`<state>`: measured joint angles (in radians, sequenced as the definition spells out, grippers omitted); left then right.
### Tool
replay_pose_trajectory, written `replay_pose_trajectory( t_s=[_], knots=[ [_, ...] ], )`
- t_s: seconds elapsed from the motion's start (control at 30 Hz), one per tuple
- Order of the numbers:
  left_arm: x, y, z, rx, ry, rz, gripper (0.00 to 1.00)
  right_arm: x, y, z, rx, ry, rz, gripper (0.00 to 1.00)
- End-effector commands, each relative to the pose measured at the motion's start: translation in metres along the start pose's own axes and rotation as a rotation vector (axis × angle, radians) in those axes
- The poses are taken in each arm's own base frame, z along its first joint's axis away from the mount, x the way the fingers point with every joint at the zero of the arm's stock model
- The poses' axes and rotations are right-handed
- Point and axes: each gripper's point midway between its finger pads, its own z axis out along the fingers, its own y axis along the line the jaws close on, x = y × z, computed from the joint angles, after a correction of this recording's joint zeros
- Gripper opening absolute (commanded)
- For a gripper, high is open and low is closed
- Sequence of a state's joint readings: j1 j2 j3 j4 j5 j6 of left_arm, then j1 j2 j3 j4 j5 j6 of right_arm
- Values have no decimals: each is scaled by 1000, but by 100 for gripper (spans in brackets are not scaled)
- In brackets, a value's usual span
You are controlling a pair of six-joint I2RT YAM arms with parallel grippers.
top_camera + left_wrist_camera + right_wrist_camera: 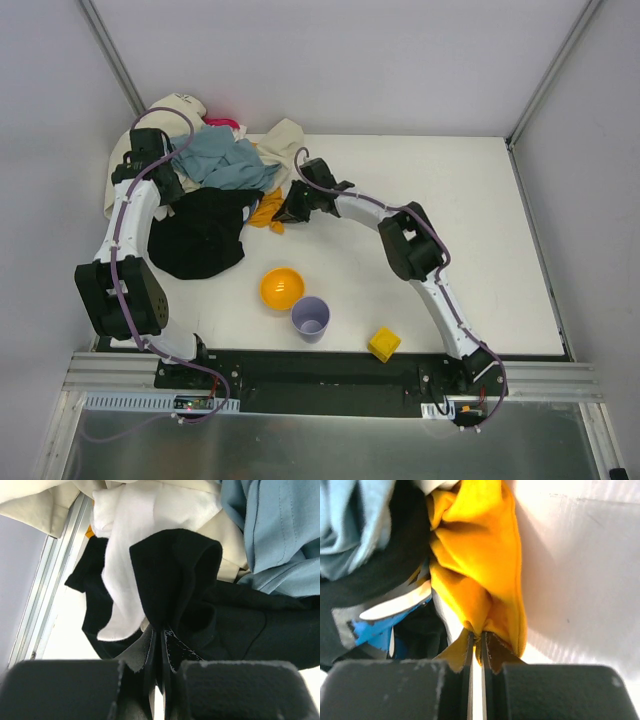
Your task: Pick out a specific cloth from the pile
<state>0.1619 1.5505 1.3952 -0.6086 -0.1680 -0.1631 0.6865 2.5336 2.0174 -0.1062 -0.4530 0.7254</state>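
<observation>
Right, we have our right tool [479, 642] clamped on the cloth [475, 555], its fingers closed down to a sliver with a fold of orange-yellow fabric pinched between them. From overhead, the cloth [268, 210] sits at the pile's [225, 165] right-hand near edge, crumpled and partly tucked under the other garments, with the right tool [290, 208] just beside it. Against the cloth in the wrist view we see a blue-grey garment [350, 520] and dark printed fabric.

Over on the pile's left side, our left tool [165, 188] is held up above the clothes. Its wrist view shows the left tool [161, 635] squeezed together on a bunched fold of the black garment [180, 580], with a cream cloth [150, 525] draped just behind.

On the near side of the pile, well apart from it on the tabletop [430, 200], stand an orange bowl [282, 287], a lilac cup [310, 318] touching it, and a yellow block [384, 343].
</observation>
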Motion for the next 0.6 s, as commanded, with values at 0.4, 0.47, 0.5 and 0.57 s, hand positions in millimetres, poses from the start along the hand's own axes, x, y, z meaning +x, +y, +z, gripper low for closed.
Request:
replay_pose_trajectory(
  t_s=[0.4, 0.47, 0.5, 0.57],
  knots=[
    [-7, 8, 1, -6, -19, -74, 0, -48, 168, -179, -189, -212, -388, 0],
    [-7, 10, 1, -14, -20, -77, 0, -50, 182, -196, -212, -236, -413, 0],
    [-6, 12, 1, -20, -21, -78, 0, -51, 187, -204, -218, -248, -422, 0],
    [-7, 14, 0, -29, -25, -81, 0, -53, 199, -223, -241, -279, -445, 0]
  ],
)
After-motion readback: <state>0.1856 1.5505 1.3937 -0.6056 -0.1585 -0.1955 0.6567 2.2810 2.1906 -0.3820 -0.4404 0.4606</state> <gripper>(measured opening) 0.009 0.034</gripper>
